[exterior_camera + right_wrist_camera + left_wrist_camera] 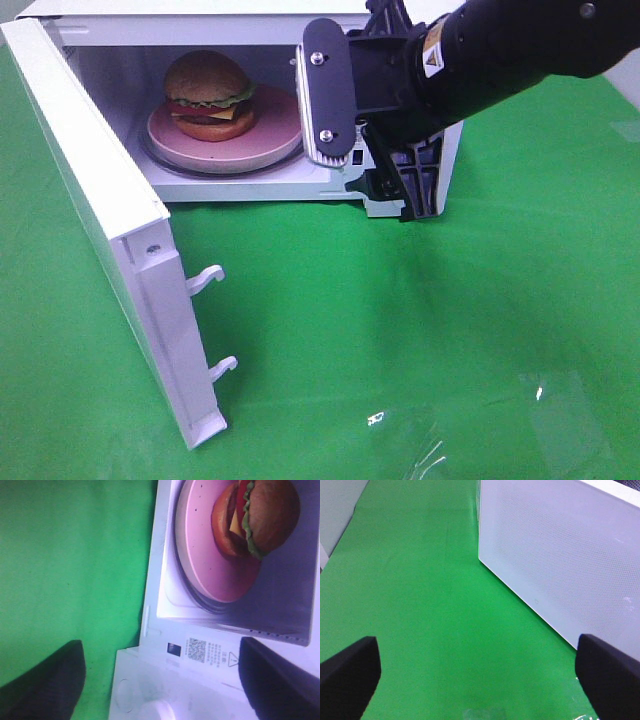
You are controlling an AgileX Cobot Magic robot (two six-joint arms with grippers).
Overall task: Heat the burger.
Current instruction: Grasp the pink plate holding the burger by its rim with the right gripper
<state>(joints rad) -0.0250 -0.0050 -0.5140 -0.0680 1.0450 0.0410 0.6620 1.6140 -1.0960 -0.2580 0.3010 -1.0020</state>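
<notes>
The burger [208,92] sits on a speckled pink plate [275,135] inside the open white microwave [400,205]; it is also in the right wrist view as burger [267,515] on plate [207,550]. My right gripper [370,140] hovers at the front right of the microwave's mouth, open, nothing between its fingers [47,680]. It touches neither burger nor plate. My left gripper [480,680] is open and empty over the green cloth, facing a white dotted microwave panel [560,555]; it is outside the high view.
The microwave door [110,220] stands swung out to the left, its two latch hooks [205,278] sticking out. Green cloth [400,330] covers the table. The control panel with a QR sticker [197,650] lies below my right gripper.
</notes>
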